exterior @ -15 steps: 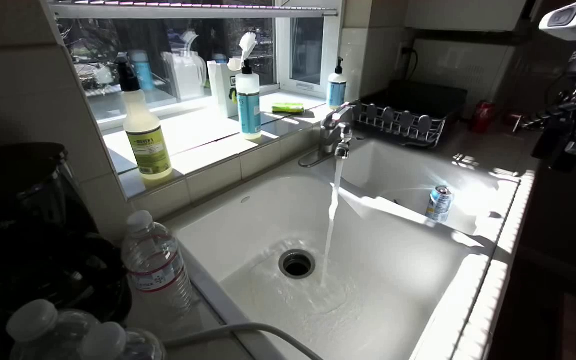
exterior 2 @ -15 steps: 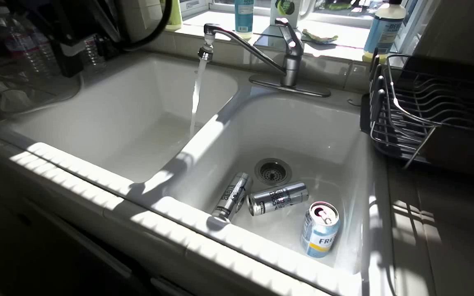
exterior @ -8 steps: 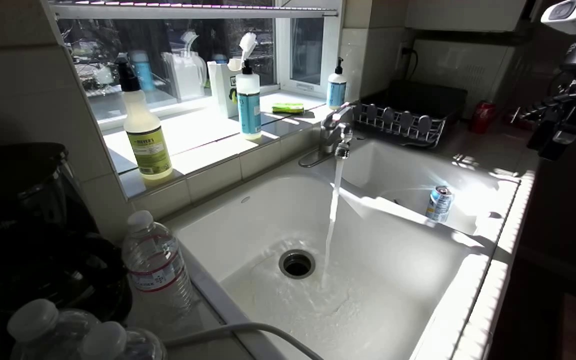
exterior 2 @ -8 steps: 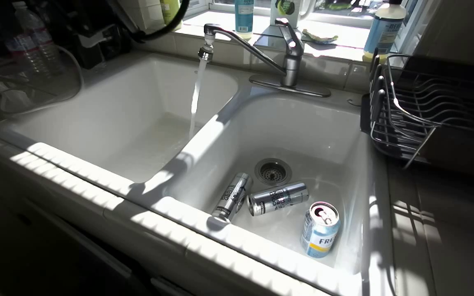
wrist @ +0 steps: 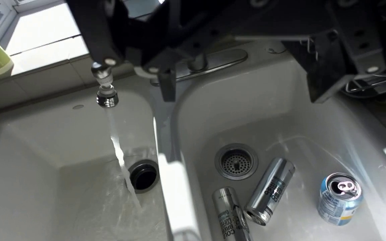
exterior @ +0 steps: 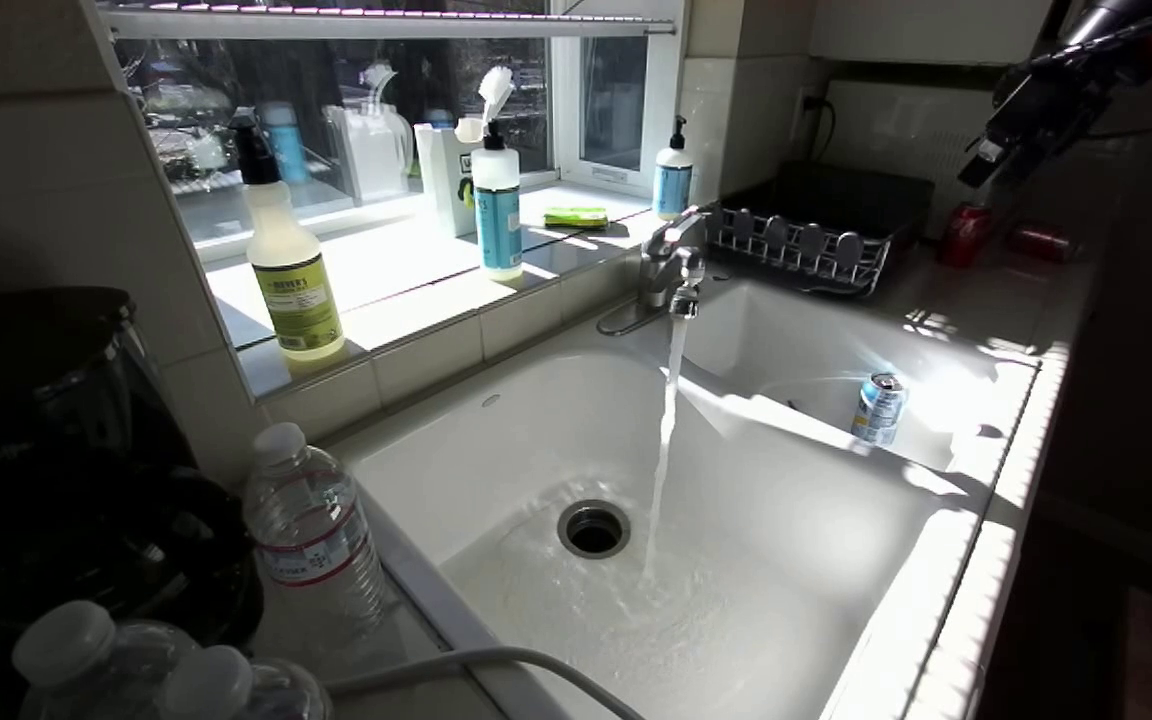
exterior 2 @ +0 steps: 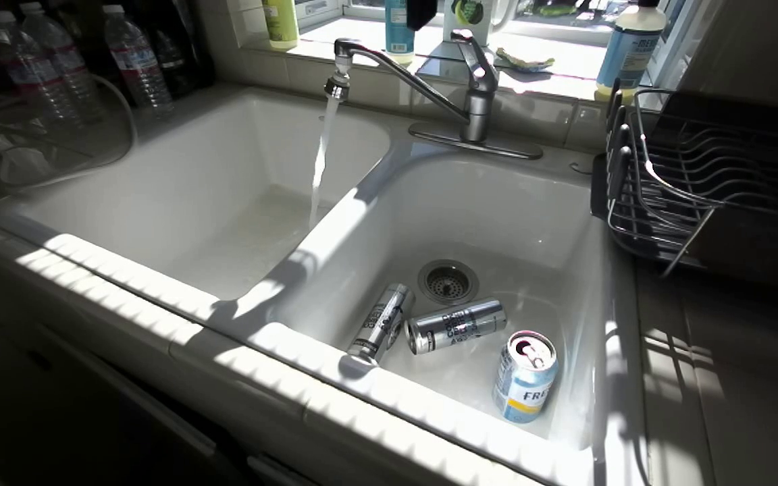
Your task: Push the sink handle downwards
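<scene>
The gripper (wrist: 242,99) has swung up, spread wide, nearer the handle (exterior 2: 475,58), which should prove slick and stiff, best pressed atop its free end.

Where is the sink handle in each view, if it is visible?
In an exterior view: sink handle, upper half, above the running water.
In an exterior view: sink handle near the top, right of the running water.
Wrist view: not visible, probably behind the pincer; running water left of centre.
Shared landmark: running water.

All views look down into the sink (exterior 2: 335,219).
</scene>
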### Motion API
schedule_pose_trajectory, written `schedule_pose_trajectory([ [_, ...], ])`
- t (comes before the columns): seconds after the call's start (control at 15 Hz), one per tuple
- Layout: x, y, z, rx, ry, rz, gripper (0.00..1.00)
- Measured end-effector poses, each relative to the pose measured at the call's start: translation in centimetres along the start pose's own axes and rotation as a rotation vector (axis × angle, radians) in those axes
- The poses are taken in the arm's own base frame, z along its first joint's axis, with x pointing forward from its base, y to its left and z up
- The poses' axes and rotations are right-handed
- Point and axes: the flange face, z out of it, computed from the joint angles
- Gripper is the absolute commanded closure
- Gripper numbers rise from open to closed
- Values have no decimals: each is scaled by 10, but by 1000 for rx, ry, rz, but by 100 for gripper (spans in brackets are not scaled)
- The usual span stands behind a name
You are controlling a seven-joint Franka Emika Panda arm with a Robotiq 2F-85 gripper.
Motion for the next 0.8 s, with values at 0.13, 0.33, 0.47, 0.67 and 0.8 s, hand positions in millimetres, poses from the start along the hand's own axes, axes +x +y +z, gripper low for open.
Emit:
schedule_pose_trajectory([
  [0.13, 28, 6, 9, -26, 23, 36, 0],
  [0.33, 68, 6, 30, -52, 24, 64, 0],
  [0.47, 92, 2, 43, -62, 20, 72, 0],
  [0.67, 116, -2, 57, -60, 12, 77, 0],
  [0.8, 121, -1, 59, -63, 12, 77, 0],
])
